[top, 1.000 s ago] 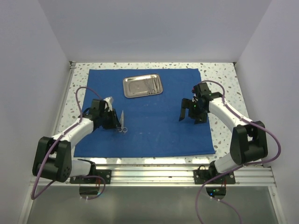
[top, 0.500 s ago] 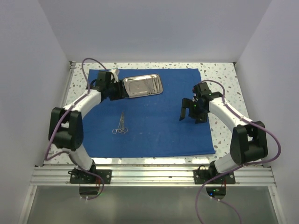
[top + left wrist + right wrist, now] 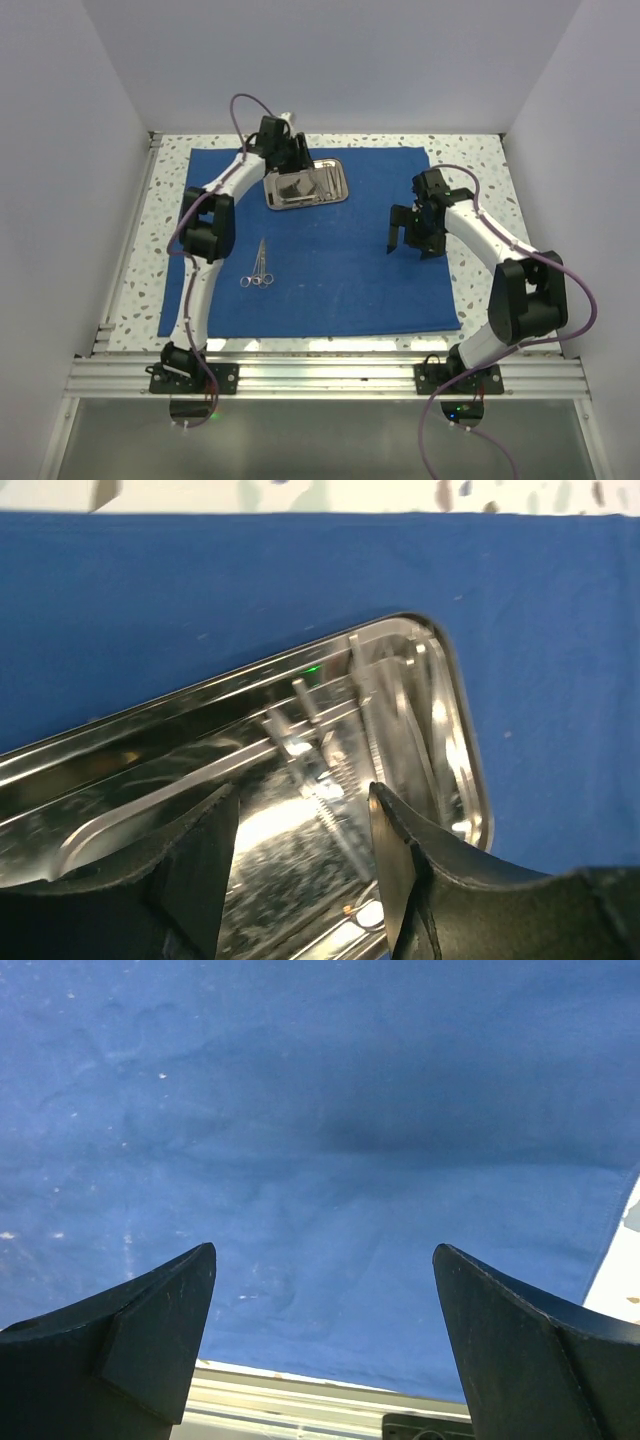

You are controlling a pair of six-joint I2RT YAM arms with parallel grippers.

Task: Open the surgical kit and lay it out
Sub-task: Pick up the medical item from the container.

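Steel tray (image 3: 338, 192) beneath left tool (image 3: 300, 792), scissors (image 3: 258, 268) apart

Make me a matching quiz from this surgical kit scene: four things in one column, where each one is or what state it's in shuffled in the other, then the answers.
Column one
1. steel tray
2. ring-handled instruments
3. left claw
4. right claw

Column two
A. open above a bare stretch of the blue cloth, on its right side
B. lying flat on the cloth's left part, outside the tray
C. resting on the far part of the cloth, slim tools inside
D. open just over the tray's inside, gripping nothing

Pairs: 1-C, 2-B, 3-D, 4-A
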